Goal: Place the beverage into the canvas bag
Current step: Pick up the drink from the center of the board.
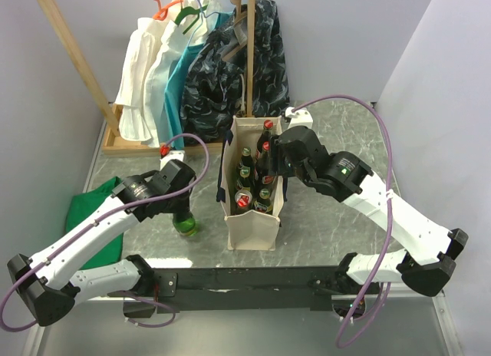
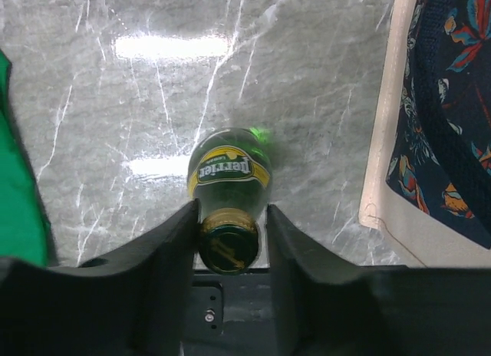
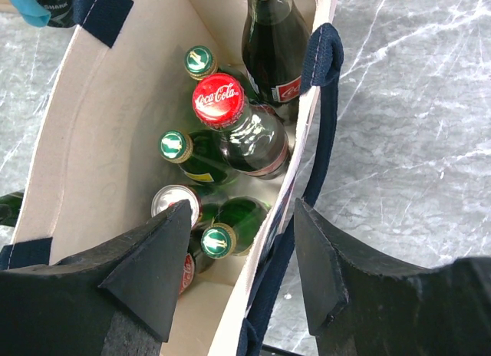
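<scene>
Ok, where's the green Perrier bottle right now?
In the top view the Perrier bottle stands on the table left of the canvas bag, neck between the fingers of the left gripper.

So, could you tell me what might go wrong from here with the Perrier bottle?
1. The left hand flanks the Perrier bottle only at its narrow neck; it may slip or swing when lifted.
2. The canvas bag is crowded with bottles, a red-capped Coca-Cola bottle among them; glass could knock.
3. The right hand straddles the bag wall unclamped, so the bag may shift.
</scene>
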### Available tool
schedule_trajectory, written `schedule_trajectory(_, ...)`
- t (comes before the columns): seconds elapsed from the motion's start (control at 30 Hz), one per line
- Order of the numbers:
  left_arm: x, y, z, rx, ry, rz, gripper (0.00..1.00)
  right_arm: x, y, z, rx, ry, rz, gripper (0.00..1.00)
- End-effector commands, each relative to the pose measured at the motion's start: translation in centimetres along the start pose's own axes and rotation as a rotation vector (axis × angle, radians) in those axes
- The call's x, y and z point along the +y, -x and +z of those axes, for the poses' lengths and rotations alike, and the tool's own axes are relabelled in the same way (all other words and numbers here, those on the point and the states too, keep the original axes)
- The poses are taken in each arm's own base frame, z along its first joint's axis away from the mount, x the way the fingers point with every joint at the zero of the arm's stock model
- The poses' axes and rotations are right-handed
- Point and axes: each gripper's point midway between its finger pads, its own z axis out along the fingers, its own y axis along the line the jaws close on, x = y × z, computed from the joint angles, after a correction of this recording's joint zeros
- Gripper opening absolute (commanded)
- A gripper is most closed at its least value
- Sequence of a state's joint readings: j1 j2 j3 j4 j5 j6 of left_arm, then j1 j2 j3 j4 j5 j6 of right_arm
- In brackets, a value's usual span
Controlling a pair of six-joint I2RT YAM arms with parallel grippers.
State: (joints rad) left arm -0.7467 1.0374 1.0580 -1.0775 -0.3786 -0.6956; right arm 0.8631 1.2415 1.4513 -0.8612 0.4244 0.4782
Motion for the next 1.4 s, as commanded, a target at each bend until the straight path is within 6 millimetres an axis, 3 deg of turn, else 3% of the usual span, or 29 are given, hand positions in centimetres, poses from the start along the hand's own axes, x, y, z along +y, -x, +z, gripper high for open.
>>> schedule_trajectory(0.0,-0.2,0.5,0.0,-0.026,-0.016,-0.011,0.41,-0.3,0.4,0.0,-0.014,-0.017,0.001,0.63)
schedule_trajectory(0.17,-0.2,0.3,0.2,-0.023,-0.016,-0.005,0.36,-0.5,0.7,0.0,-0.019,-0.024,-0.005,0.63)
schedule_trajectory(0.23,-0.4,0.3,0.3,-0.022,-0.019,-0.003,0.28,-0.6,0.8,0.0,-0.021,-0.025,-0.003,0.63)
schedule_trajectory(0.37,-0.4,0.3,0.6,-0.016,-0.010,0.004,0.01,-0.7,0.7,0.0,-0.019,-0.026,-0.005,0.63)
schedule_trajectory(0.6,-0.7,0.9,0.8,-0.016,-0.006,0.044,0.01,-0.5,0.8,-0.1,-0.017,-0.017,0.000,0.63)
schedule_trajectory(0.93,-1.6,4.6,-1.4,-0.132,-0.049,0.038,0.01,-0.4,0.6,-0.1,-0.015,-0.007,0.006,0.63)
schedule_trajectory(1.37,-2.2,6.9,-3.4,-0.188,-0.080,0.036,0.01,-0.2,0.4,-0.2,-0.008,0.011,0.006,0.64)
